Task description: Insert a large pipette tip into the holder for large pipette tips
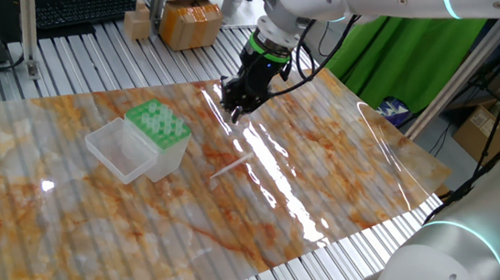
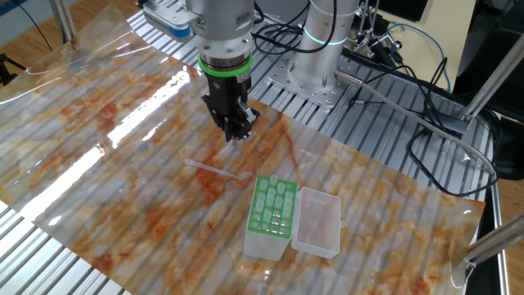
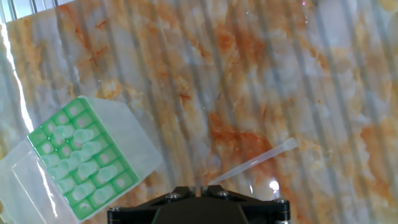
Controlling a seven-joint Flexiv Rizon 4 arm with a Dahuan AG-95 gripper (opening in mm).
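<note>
**Claw pressed together above the mat, pipette tip lying loose nearby**

You have a marbled orange-and-white mat [image 1: 133, 211] covering the ribbed table [image 1: 85, 41], glossy enough to throw bright glare streaks. Take the holder for large pipette tips [image 1: 161, 131] as your landmark: it stands upright on the mat, green hole plate facing up, and its clear lid [image 1: 120, 149] is swung open and lies flat against one side of the box. In the hand view several holes of the green plate [image 3: 81, 155] already carry pale tips.

Your arm [image 1: 309, 3] comes in from above and points the claw [image 1: 237, 109] straight down. In both fixed views the two dark fingers [image 2: 236, 124] stand pressed together at their ends, with nothing visible between them. The claw hangs above the mat, apart from the holder, on the side away from the lid.

The large pipette tip [image 1: 229, 168] lies flat on the mat, free of the claw. From the holder it sits just off the side opposite the lid, near but not touching the box. In the other fixed view the tip [image 2: 217, 170] lies between the claw and the holder, a little below the fingers and off to one side. In the hand view the tip [image 3: 255, 162] runs diagonally, its thin end close by the fingers' base at the bottom edge and its wide end pointing away from the holder.
</note>
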